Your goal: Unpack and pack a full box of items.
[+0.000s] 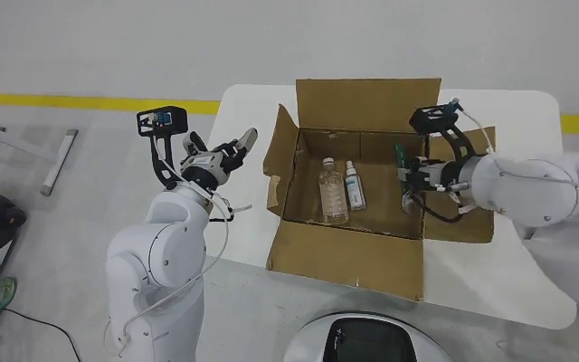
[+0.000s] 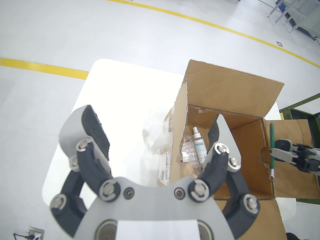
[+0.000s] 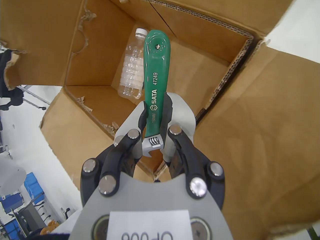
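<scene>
— Where's the wrench?
— Your right hand point(image 3: 156, 106) has it. The fingers are pressed onto the green handle of the wrench point(image 3: 156, 76), close to its metal head, and hold it over the inside of the open cardboard box point(image 1: 348, 258), near the right wall.
— And my left hand?
— Your left hand point(image 2: 153, 118) is spread wide above the tabletop point(image 1: 249, 118), left of the box and apart from it. A clear water bottle point(image 1: 333, 192) and a spray bottle point(image 1: 355, 186) lie side by side on the box floor.
</scene>
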Action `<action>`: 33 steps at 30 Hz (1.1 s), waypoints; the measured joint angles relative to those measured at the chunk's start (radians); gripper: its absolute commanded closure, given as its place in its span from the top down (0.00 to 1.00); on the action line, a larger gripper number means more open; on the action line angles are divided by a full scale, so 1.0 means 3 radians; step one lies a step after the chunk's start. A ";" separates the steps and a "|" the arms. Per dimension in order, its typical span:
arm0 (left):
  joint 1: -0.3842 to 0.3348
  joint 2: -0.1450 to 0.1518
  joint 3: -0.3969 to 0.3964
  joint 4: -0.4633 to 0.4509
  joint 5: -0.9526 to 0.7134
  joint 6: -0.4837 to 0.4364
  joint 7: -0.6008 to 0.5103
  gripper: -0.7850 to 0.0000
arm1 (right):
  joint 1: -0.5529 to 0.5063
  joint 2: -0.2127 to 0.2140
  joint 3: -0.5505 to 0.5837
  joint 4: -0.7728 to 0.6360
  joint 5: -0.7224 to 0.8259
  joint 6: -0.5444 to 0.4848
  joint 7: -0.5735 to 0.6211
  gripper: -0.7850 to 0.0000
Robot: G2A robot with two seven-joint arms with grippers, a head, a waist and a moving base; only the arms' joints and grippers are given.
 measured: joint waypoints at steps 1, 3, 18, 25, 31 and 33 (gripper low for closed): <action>0.0000 0.0000 0.0000 0.0000 0.0000 0.0000 0.0000 1.00 | 0.0085 -0.0022 -0.0140 0.0078 -0.0067 0.0058 -0.0013 0.00; 0.0000 0.0000 0.0000 0.0000 0.0000 0.0000 0.0000 1.00 | 0.0202 -0.0055 -0.0339 0.0187 -0.0177 0.0136 -0.0021 0.26; 0.0000 0.0000 0.0000 0.0000 0.0000 0.0000 0.0000 1.00 | 0.0583 -0.0144 -0.0650 0.0377 -0.0246 0.0103 0.0041 0.86; 0.0000 0.0000 0.0000 0.0000 0.0000 0.0000 0.0000 1.00 | -0.0033 0.0129 0.0969 -0.0225 -0.0015 -0.0249 0.0390 0.97; 0.0000 0.0000 0.0000 0.0000 0.0000 0.0000 0.0000 1.00 | -0.0690 0.0267 0.2300 -0.0201 -0.0396 -0.0606 0.0741 1.00; 0.0000 0.0000 0.0000 0.0000 0.0000 0.0000 0.0000 1.00 | -0.0881 0.0291 0.2527 -0.0146 -0.0521 -0.0688 0.0763 1.00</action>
